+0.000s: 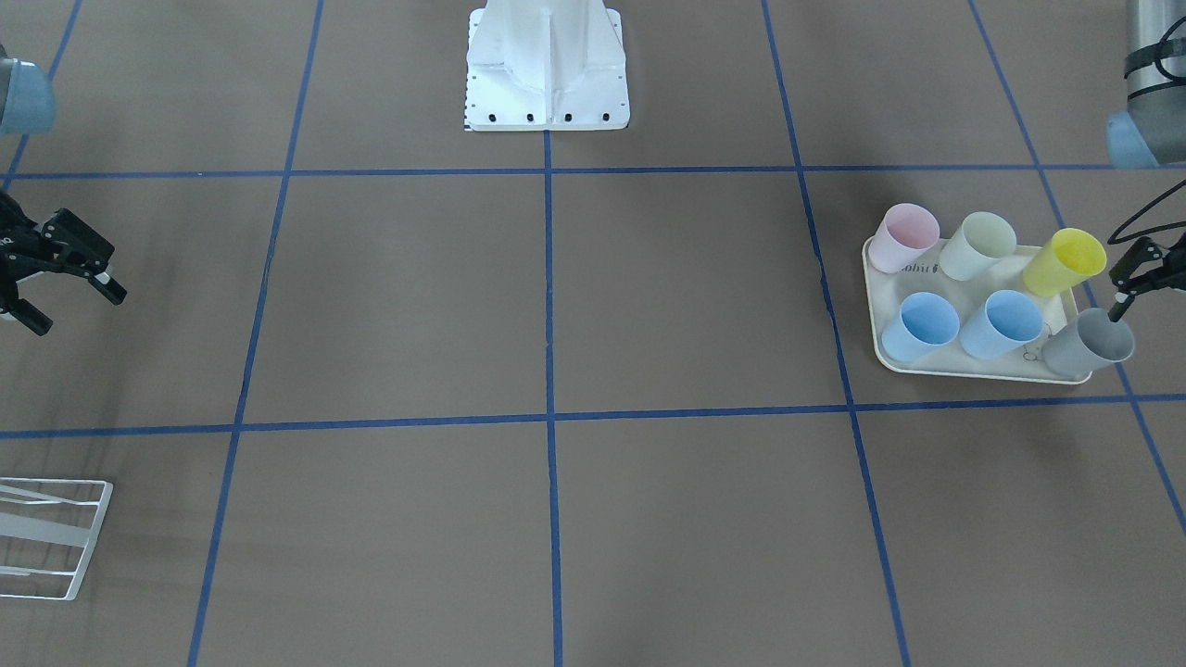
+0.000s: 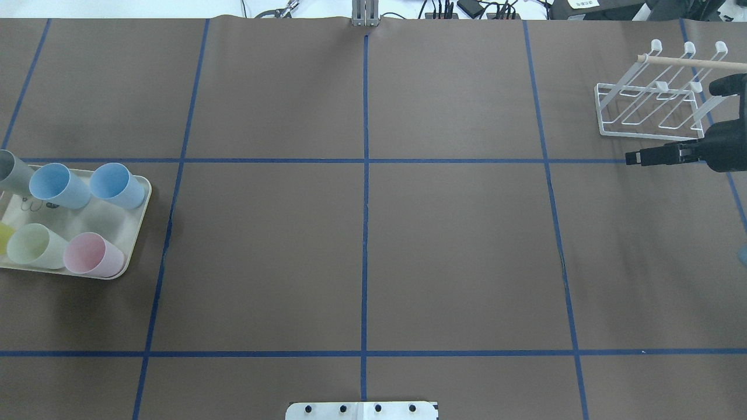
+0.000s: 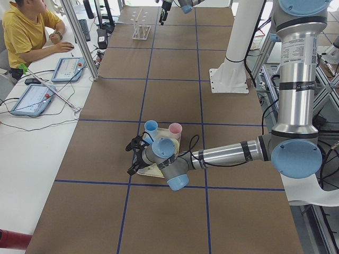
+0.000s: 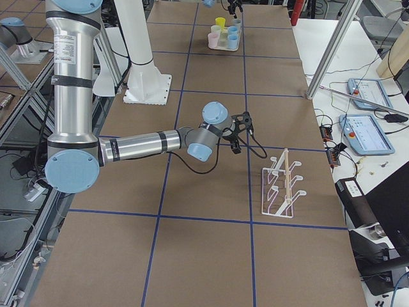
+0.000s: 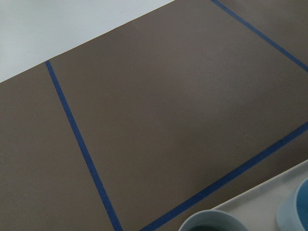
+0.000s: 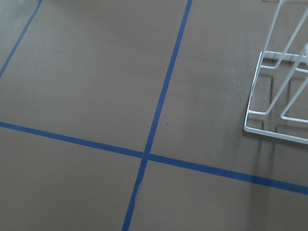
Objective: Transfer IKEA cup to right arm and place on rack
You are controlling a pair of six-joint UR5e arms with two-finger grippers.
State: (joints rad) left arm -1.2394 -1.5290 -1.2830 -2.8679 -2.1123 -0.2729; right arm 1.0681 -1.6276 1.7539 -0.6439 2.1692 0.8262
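Several pastel IKEA cups stand on a cream tray [image 1: 973, 371] on my left side: pink, pale green, yellow [image 1: 1066, 262], two blue and a grey cup [image 1: 1091, 341]. My left gripper [image 1: 1126, 296] hangs just over the grey cup, open, with one fingertip at the cup's rim. It holds nothing. The grey cup's rim shows at the bottom of the left wrist view [image 5: 207, 221]. The white wire rack [image 2: 653, 105] stands on the far right, and shows in the front view [image 1: 46, 537] too. My right gripper [image 1: 79, 306] is open and empty, hovering beside the rack.
The robot's white base plate [image 1: 547, 83] sits at the middle of my side of the table. Blue tape lines divide the brown table top. An operator [image 3: 26, 32] sits at a side table with tablets beyond the far edge.
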